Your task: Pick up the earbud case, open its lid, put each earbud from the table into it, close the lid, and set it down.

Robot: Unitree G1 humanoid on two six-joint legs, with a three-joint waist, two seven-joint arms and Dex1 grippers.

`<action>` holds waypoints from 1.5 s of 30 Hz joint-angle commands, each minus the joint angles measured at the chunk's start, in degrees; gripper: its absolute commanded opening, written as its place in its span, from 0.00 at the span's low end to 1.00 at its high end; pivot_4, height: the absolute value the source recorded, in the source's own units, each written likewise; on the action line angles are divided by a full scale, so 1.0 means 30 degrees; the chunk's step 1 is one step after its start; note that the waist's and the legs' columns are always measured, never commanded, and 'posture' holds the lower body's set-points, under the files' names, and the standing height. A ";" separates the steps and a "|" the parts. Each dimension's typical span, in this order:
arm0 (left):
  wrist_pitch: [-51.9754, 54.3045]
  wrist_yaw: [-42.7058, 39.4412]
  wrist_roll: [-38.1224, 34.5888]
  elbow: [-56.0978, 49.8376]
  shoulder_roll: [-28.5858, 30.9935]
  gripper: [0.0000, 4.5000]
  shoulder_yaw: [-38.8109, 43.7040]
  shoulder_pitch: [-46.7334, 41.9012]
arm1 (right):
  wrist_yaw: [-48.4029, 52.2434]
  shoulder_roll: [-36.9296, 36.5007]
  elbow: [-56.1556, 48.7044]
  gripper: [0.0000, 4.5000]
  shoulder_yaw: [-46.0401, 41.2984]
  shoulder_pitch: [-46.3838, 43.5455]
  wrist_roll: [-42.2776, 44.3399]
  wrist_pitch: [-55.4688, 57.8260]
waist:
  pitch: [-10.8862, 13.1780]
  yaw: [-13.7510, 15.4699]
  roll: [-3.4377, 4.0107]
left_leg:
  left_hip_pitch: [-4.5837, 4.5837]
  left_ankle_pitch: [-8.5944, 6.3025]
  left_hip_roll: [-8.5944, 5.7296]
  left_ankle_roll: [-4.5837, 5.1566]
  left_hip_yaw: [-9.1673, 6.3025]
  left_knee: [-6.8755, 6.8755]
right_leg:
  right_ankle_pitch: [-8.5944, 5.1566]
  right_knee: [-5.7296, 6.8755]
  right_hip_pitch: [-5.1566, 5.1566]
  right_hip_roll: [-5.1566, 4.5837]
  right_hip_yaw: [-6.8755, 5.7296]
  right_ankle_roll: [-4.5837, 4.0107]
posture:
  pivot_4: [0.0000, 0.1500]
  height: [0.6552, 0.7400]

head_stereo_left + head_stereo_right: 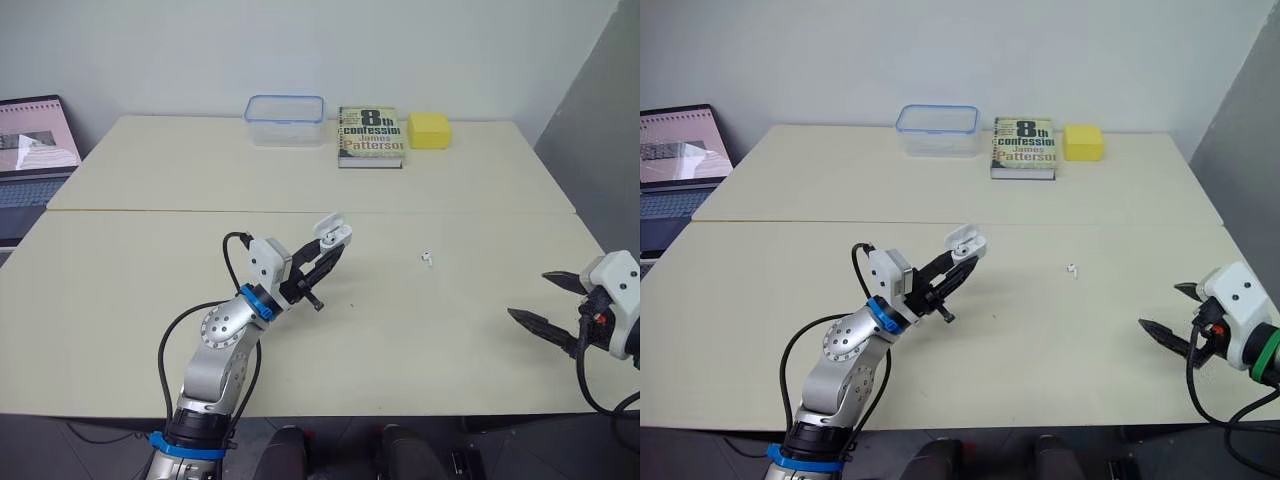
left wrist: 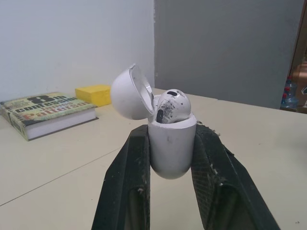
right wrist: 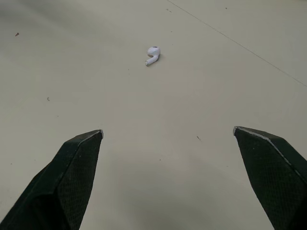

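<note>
Nearest the table [image 1: 450, 340] edge, well right of the earbud case [image 2: 171, 151], the right gripper [image 1: 530, 295] is held wide and empty. The case is clamped upright in the left gripper [image 1: 322, 256], its lid [image 2: 129, 93] swung back and one earbud [image 2: 172, 106] seated. Right of the case and slightly beyond it, the loose earbud [image 3: 153, 53] lies on the table. Fetching it is judged the step in hand; a low reach and a fine pinch are called for.

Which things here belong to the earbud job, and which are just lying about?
Job: earbud case, lid open, in the left claw; seated earbud inside it; loose earbud on the table; open right claw.
Lying about: clear plastic container, book, yellow block, laptop.
</note>
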 commanded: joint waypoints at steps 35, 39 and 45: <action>-0.0245 0.0146 0.0264 -0.0674 0.0254 0.17 -0.0078 0.0008 | -0.6739 1.0053 1.5340 0.47 1.0272 -1.3316 -0.6805 -0.4093 | -0.0006 -0.0048 0.0013 | 0.0042 0.0003 0.0003 -0.0002 0.0005 0.0003 | 0.0013 0.0064 0.0015 0.0001 0.0019 0.0004 | 1.00 1.00; -0.0237 0.0218 0.0295 -0.0696 0.0235 0.17 -0.0105 0.0040 | -0.6050 0.9584 1.3355 0.17 1.0385 -1.2654 -0.6443 -0.2803 | -0.0006 0.0035 0.0014 | 0.0033 0.0003 0.0002 -0.0002 -0.0004 0.0004 | 0.0013 0.0062 0.0013 -0.0001 0.0009 0.0005 | 1.00 1.00; -0.0034 0.0321 0.0287 -0.0967 0.0221 0.17 -0.0181 0.0222 | -0.2490 0.7339 0.9184 0.09 1.1334 -1.1460 -0.5659 -0.1517 | -0.0005 -0.0016 0.0016 | 0.0007 0.0002 -0.0004 0.0000 -0.0007 0.0001 | 0.0011 0.0044 -0.0005 -0.0010 0.0007 0.0007 | 1.00 1.00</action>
